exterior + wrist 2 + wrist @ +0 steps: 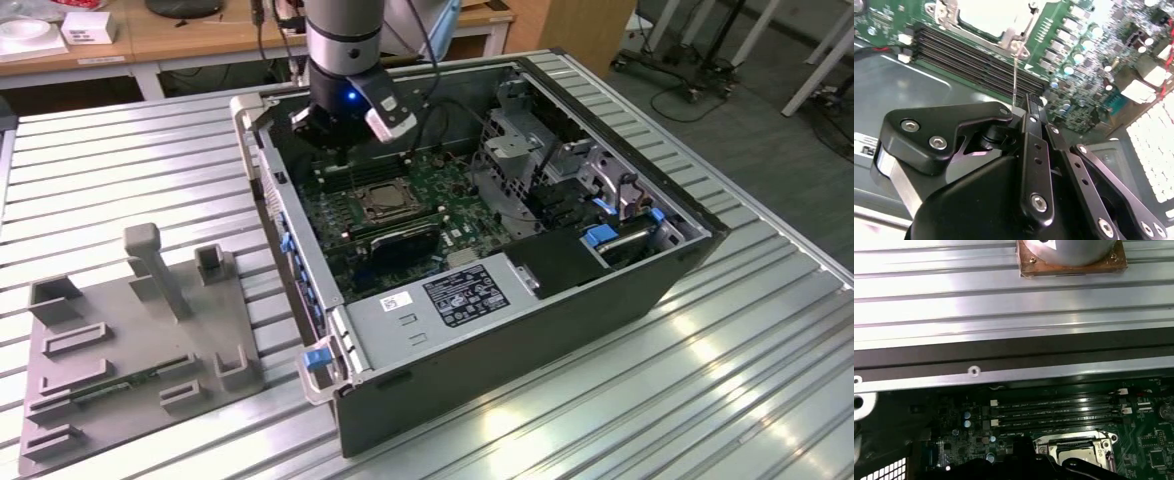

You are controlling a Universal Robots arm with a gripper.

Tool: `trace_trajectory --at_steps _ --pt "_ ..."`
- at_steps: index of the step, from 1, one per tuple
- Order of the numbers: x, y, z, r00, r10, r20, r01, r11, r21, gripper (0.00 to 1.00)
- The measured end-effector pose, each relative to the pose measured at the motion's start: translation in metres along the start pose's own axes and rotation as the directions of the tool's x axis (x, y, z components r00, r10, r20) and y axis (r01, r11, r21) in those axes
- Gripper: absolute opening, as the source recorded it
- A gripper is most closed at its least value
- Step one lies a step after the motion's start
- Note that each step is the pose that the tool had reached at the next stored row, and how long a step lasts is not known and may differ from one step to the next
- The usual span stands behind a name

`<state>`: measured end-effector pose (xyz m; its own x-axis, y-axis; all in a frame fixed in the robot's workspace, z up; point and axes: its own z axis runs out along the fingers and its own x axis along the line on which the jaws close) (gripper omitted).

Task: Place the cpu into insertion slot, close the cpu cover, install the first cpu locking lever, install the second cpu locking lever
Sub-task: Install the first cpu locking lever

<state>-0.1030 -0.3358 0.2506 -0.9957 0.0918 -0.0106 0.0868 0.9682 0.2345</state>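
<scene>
Inside the open computer case point(534, 340), toward the upper centre of the exterior view, the gripper point(344, 138) hung low over the motherboard point(427, 180), just above the insertion slot point(358, 208) in the frame. The cpu point(986, 14) lay flat in that slot, pale and square. The cpu cover point(1004, 37) appeared to be down around it as a silvery frame, so the seating step looked done, but not the closing.

In the second wrist view, 1 thin wire locking lever point(1014, 80) stood up from the corner of the cover and ran to the gripper's tip, crossing the long black memory slots point(969, 50). The fingers point(1034, 150) appeared pressed together into 1 narrow blade, probably so the tip could bear on so thin a rod. Whether the rod was pinched or only touched I could not tell.

Toward the exterior view's left, the grey fixture plate point(120, 350) sat on the ribbed table point(120, 160), well apart from the work.
</scene>
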Motion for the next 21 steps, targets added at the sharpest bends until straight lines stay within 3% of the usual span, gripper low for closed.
trace_trajectory --at_steps 5,8,14,21 --pt "-0.0164 0.0014 0.0007 1.0 0.0 -0.0006 0.0 1.0 -0.0001 0.11" --pt "-0.0228 0.0019 0.001 1.0 0.0 -0.0005 0.0 1.0 -0.0001 0.11" --pt "-0.0244 0.0021 0.0012 1.0 0.0 -0.0005 0.0 1.0 -0.0002 0.11" --pt "-0.035 0.003 0.004 1.0 0.0 -0.0005 0.0 1.0 -0.0003 0.11"
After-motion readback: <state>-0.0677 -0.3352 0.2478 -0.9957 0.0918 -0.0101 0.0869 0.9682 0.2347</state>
